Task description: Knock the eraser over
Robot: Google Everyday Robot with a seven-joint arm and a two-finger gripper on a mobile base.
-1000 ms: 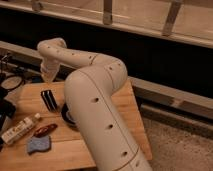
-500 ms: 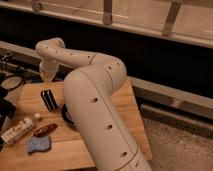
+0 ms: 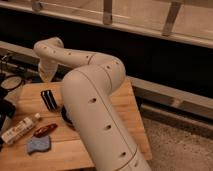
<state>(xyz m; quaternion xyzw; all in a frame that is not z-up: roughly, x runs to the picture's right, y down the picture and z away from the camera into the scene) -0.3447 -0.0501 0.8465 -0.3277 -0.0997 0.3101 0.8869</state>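
Observation:
The eraser (image 3: 49, 99), a small black block with white stripes, stands upright on the wooden table (image 3: 127, 107), left of centre. My white arm rises from the bottom, bends at an elbow high on the left and comes down behind the eraser. My gripper (image 3: 43, 76) is at the arm's end, over the far edge of the table, just behind and slightly left of the eraser and apart from it. A black bowl (image 3: 65, 118) lies right of the eraser, mostly hidden behind my arm.
A red oblong object (image 3: 44, 130), a white bottle (image 3: 19, 130) and a blue-grey cloth pad (image 3: 39, 145) lie at the front left. A round dark-rimmed object (image 3: 11, 83) and a dark shape (image 3: 4, 112) sit at the left edge. A dark wall and a ledge run behind the table.

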